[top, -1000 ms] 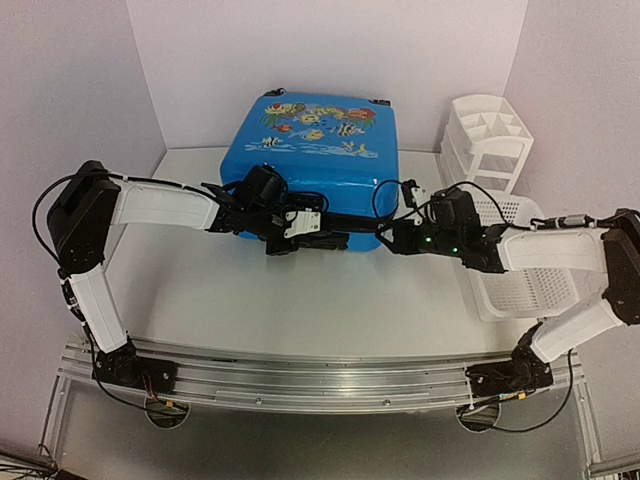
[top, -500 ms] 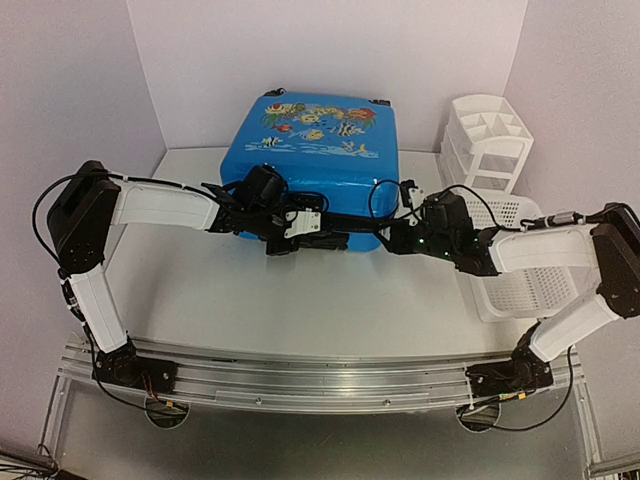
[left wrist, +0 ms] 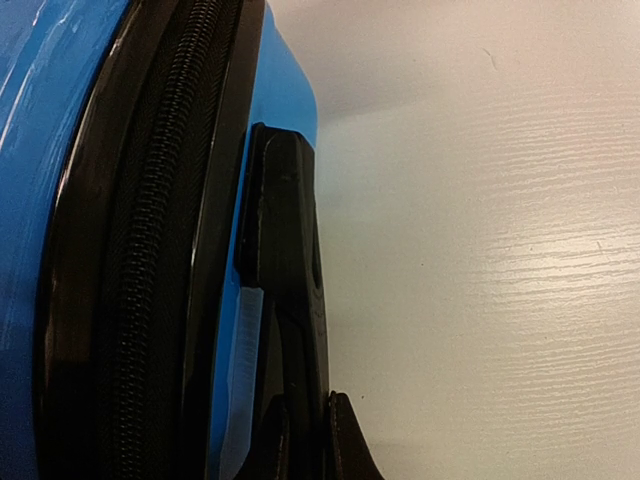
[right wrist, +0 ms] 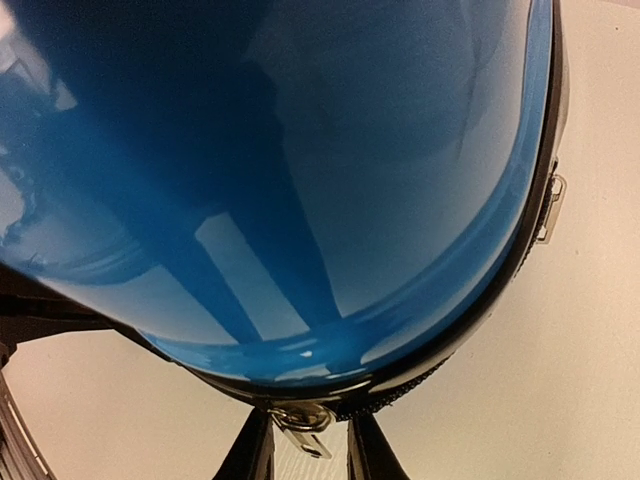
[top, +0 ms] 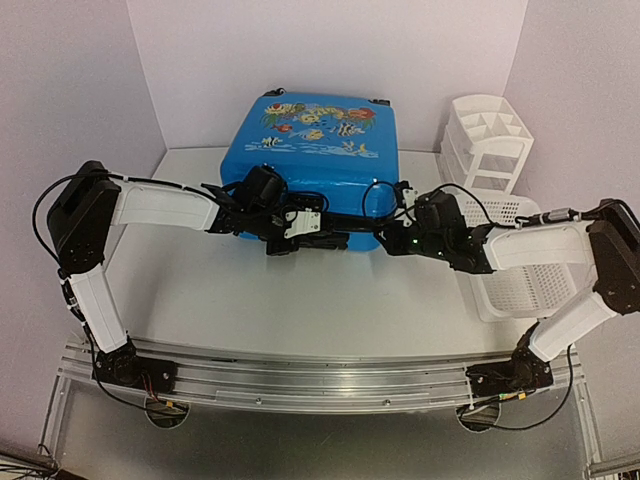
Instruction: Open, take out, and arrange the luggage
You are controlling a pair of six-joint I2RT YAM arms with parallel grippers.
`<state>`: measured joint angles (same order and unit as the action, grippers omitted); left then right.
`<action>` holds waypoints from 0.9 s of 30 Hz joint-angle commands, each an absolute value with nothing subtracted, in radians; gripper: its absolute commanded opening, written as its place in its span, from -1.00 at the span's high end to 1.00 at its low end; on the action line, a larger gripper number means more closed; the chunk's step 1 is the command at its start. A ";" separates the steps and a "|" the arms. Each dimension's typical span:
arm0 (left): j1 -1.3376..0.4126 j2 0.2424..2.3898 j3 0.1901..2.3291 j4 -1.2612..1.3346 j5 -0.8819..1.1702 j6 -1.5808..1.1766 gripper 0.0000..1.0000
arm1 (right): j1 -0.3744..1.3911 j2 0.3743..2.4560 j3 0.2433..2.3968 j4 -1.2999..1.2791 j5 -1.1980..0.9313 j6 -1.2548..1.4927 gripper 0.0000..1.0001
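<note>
The luggage (top: 312,165), a bright blue hard-shell suitcase with a fish print on its lid, lies flat at the back of the table. My left gripper (top: 325,238) is at its front side, shut on the black handle (left wrist: 285,220); in the left wrist view my left gripper (left wrist: 305,445) pinches that handle beside the black zip band (left wrist: 150,300). My right gripper (top: 388,242) is at the front right corner. In the right wrist view my right gripper (right wrist: 305,455) stands narrowly open, with a silver zip pull (right wrist: 305,422) between its fingers under the blue shell (right wrist: 300,150).
A white slatted basket (top: 525,285) lies at the right under my right forearm. A white drawer organiser (top: 490,135) stands behind it. A second silver zip pull (right wrist: 550,205) hangs on the suitcase's rim. Walls close in at the back and on both sides.
My right gripper has moved left up to the suitcase's front right corner, and its jaws have narrowed around the zip pull. The left arm has not moved.
</note>
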<state>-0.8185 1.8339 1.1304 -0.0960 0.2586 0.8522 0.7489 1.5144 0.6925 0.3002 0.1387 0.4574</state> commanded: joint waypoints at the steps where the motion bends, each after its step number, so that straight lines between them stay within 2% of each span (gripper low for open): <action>1: -0.792 1.779 1.143 0.047 0.228 0.817 1.00 | 0.749 1.557 0.767 0.334 0.169 0.445 0.80; 3: -0.792 1.778 1.143 0.048 0.227 0.818 1.00 | 0.749 1.558 0.767 0.334 0.174 0.458 0.96; 5: -0.792 1.776 1.140 0.050 0.227 0.819 1.00 | 0.749 1.557 0.766 0.334 0.177 0.463 1.00; 17: -0.791 1.767 1.136 0.071 0.236 0.816 1.00 | 0.813 1.546 0.780 0.319 0.060 0.421 1.00; 27: -0.798 1.757 1.140 0.089 0.268 0.815 1.00 | 0.901 1.694 0.912 0.418 0.008 0.478 1.00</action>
